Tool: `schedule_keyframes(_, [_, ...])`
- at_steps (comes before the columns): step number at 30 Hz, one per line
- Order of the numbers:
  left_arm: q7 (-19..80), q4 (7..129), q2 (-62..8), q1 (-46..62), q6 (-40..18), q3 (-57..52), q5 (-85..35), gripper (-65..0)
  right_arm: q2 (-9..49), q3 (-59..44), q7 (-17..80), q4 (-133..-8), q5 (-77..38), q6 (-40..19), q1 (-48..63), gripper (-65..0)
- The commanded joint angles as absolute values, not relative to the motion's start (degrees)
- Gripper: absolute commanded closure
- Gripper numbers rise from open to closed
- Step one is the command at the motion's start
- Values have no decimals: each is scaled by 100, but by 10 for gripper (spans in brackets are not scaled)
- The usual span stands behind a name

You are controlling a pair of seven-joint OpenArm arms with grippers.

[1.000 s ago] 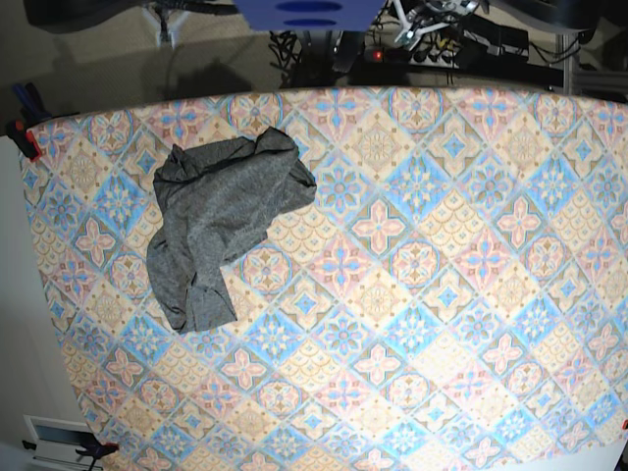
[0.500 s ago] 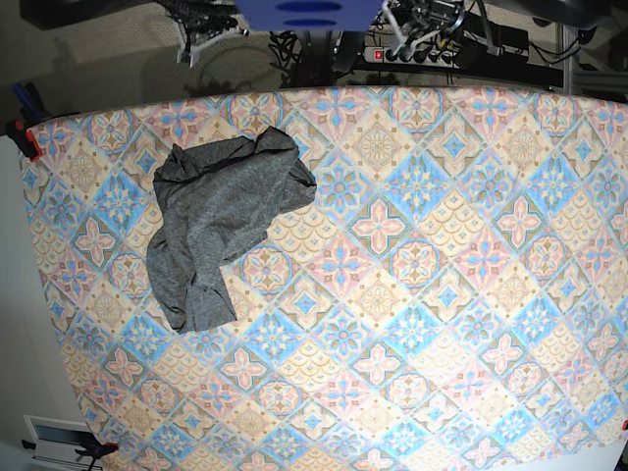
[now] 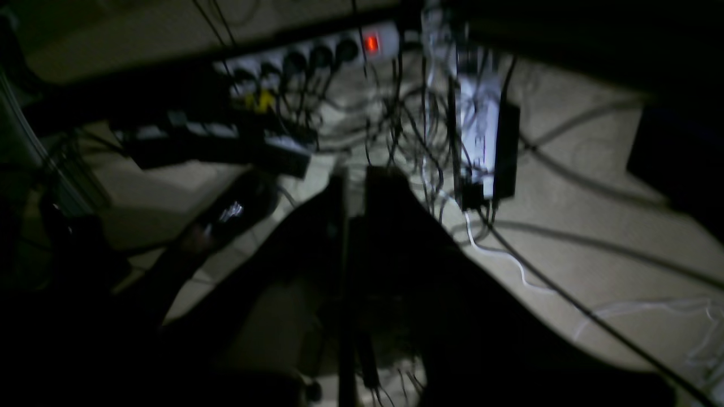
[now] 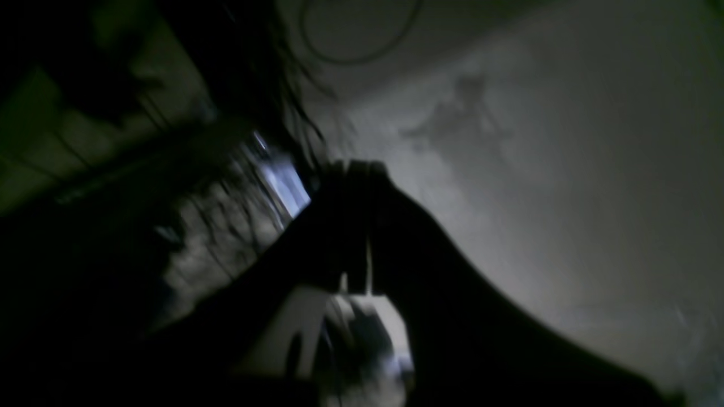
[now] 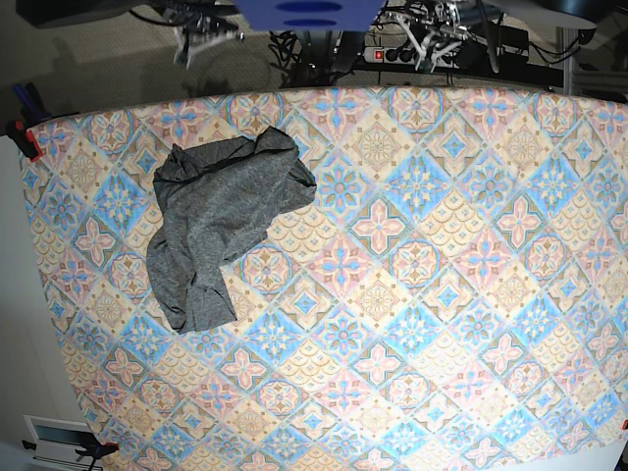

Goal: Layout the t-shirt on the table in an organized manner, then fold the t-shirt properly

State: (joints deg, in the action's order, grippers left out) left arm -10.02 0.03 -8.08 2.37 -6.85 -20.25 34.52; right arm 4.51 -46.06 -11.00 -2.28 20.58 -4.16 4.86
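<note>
Patterned worktop (image 5: 412, 294) carries the crumpled t-shirt (image 5: 221, 221) at its near right. My left fingers (image 3: 353, 175) and right fingers (image 4: 356, 169) sit pressed together, off-table. Plan: grasp separate edges, spread flat.

No words, brand names or numbers can be read in any view. The heathered dark-grey t-shirt (image 5: 222, 228) bears no lettering, and the white power strip with a glowing red switch (image 3: 317, 53) is too blurred to show any label.
</note>
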Motion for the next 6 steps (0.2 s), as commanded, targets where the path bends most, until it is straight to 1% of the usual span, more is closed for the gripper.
schedule_keyframes(1, [-1015,0,-831,198,-681,-2018,3459,-62,497,-4602,-1191,-242,2035,-400,453,0])
schedule_keyframes(6, [-1015,0,-813,75,-681,-2026,3459,-62,488,-4602,-1182,-242,2035,-400,453,0])
